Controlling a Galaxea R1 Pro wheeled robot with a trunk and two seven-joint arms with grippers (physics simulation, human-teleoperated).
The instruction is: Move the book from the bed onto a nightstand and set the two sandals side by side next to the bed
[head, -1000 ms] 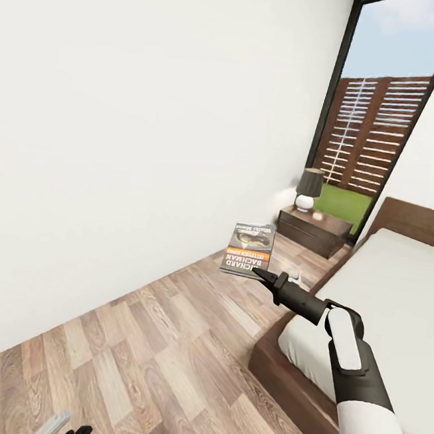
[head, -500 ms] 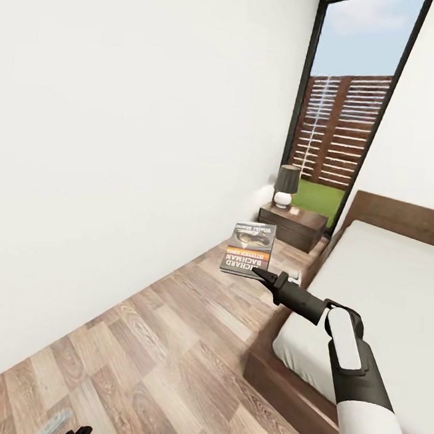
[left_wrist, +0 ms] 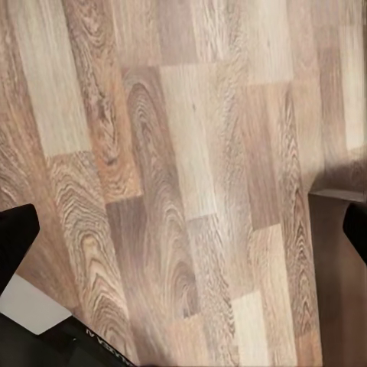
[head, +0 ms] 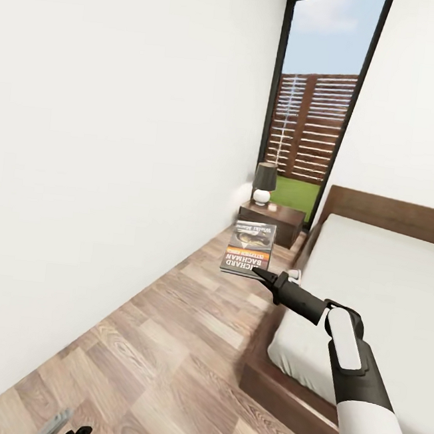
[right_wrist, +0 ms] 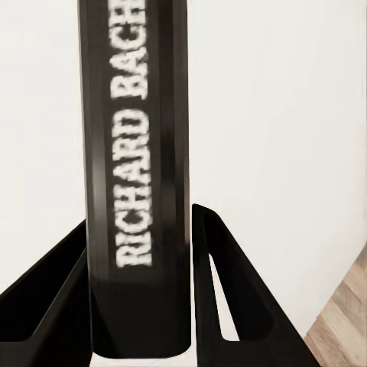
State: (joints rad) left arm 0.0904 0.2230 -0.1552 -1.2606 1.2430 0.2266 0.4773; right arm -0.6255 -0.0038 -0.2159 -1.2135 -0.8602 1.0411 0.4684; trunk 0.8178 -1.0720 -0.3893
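The book [head: 249,248], dark grey with an orange band and white lettering, hangs in the air over the wooden floor, and my right gripper [head: 262,273] is shut on its lower corner. In the right wrist view its spine [right_wrist: 136,176] stands squeezed between the two black fingers [right_wrist: 222,290]. The nightstand [head: 275,222] stands far ahead against the wall, beside the bed's headboard [head: 391,214]. The bed [head: 383,288] with its white mattress lies to the right. My left gripper [left_wrist: 183,229] is open over bare floor, low at my left. The sandals are out of view.
A dark-shaded lamp [head: 265,182] on a white base stands on the nightstand. A tall window [head: 315,114] with a slatted fence behind it fills the far end. A white wall [head: 115,166] runs along the left, leaving a floor strip [head: 184,334] between it and the bed frame [head: 274,377].
The whole view has shifted: nightstand, lamp and window have slid left in the picture and more of the bed shows. The right arm and the book keep their place in view.
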